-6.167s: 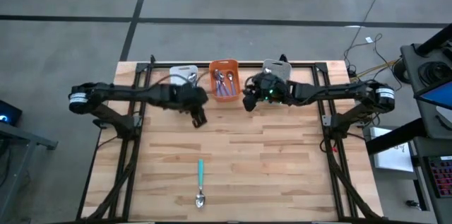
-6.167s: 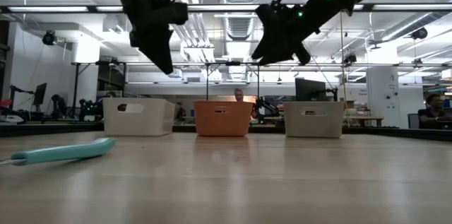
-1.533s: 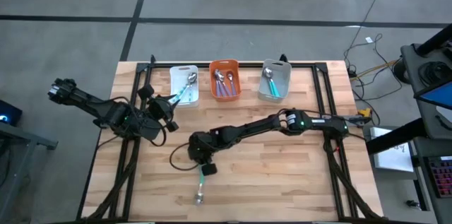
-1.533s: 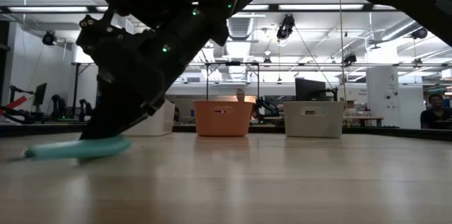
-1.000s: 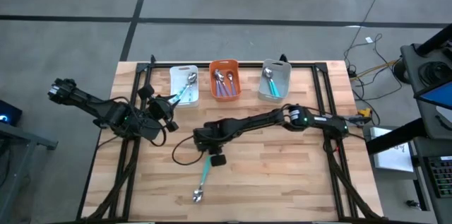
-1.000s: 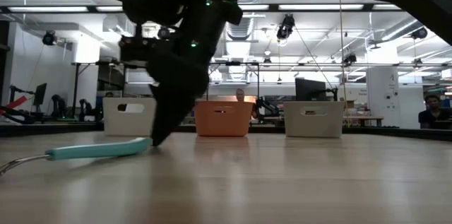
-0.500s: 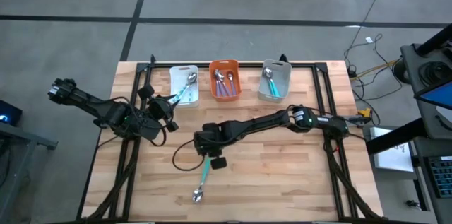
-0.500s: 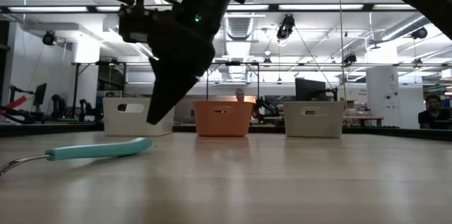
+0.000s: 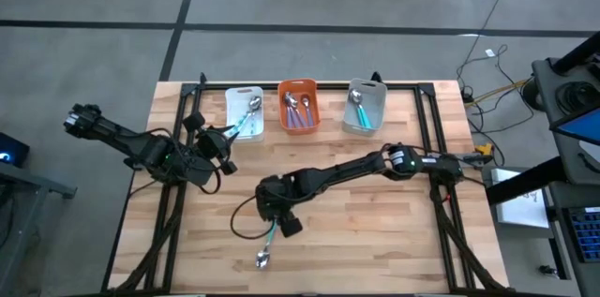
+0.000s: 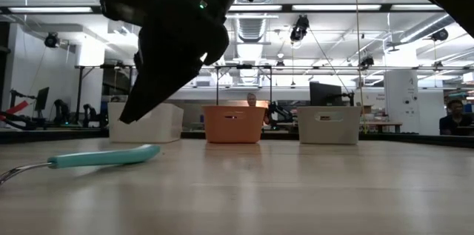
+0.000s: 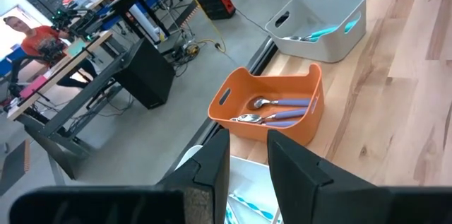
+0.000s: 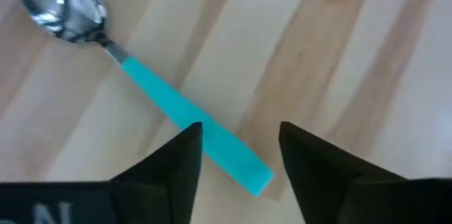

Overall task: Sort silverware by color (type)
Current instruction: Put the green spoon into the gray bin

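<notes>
A spoon with a teal handle (image 12: 176,111) lies flat on the wooden table near its front edge, its metal bowl (image 9: 263,259) toward the near edge. My right gripper (image 12: 236,160) hovers open just above the handle's far end, one finger on either side and touching nothing. It also shows in the high view (image 9: 274,218). In the low view the spoon (image 10: 104,156) lies clear below the dark fingers. My left gripper (image 11: 248,174) waits at the table's left (image 9: 225,138), fingers a little apart, nothing between them.
Three bins stand in a row at the far edge. The white bin (image 9: 232,100) holds spoons with teal-and-white handles, the orange bin (image 11: 233,111) holds purple-handled spoons, and the grey bin (image 11: 339,40) holds teal ones. A black cable loops from my right gripper, left of the spoon (image 9: 242,222).
My right gripper has risen off the far end of the spoon's handle, where its tips stood at table height. It has shifted a little toward the near edge, over the handle. The spoon has stayed flat where it lay.
</notes>
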Motion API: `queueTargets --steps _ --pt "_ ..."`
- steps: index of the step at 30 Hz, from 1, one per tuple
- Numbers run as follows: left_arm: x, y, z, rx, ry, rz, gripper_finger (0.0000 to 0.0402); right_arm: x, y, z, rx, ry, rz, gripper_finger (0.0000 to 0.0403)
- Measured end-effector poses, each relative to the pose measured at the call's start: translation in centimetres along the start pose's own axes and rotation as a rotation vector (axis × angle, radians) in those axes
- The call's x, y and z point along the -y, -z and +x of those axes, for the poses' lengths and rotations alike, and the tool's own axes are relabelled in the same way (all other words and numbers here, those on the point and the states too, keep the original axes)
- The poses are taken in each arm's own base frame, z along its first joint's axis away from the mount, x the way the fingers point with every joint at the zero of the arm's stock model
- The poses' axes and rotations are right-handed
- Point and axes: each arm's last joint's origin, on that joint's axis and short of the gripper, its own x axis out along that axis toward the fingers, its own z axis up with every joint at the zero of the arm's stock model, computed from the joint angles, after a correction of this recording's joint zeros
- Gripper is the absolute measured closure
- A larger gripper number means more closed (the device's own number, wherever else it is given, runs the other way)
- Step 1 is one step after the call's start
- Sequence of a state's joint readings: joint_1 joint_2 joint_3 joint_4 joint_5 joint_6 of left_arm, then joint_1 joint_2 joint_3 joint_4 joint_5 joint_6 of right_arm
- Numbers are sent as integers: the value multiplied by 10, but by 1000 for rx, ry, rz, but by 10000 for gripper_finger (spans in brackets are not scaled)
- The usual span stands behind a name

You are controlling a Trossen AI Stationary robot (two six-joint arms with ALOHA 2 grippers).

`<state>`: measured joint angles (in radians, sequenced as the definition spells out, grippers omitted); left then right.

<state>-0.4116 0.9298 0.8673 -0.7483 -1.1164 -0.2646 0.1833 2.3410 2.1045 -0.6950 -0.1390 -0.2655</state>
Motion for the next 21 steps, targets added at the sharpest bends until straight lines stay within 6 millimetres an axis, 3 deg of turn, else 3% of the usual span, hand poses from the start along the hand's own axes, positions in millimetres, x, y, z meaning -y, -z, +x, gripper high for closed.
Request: queueTargets --steps 5,14,21 --pt "0 0 0 0 0 0 324 3 6 15 18 -85 13 197" --pt "0 0 0 1 0 9 324 22 20 33 54 -217 57 207" --pt "0 0 0 1 0 11 324 29 24 36 64 -191 -71 209"
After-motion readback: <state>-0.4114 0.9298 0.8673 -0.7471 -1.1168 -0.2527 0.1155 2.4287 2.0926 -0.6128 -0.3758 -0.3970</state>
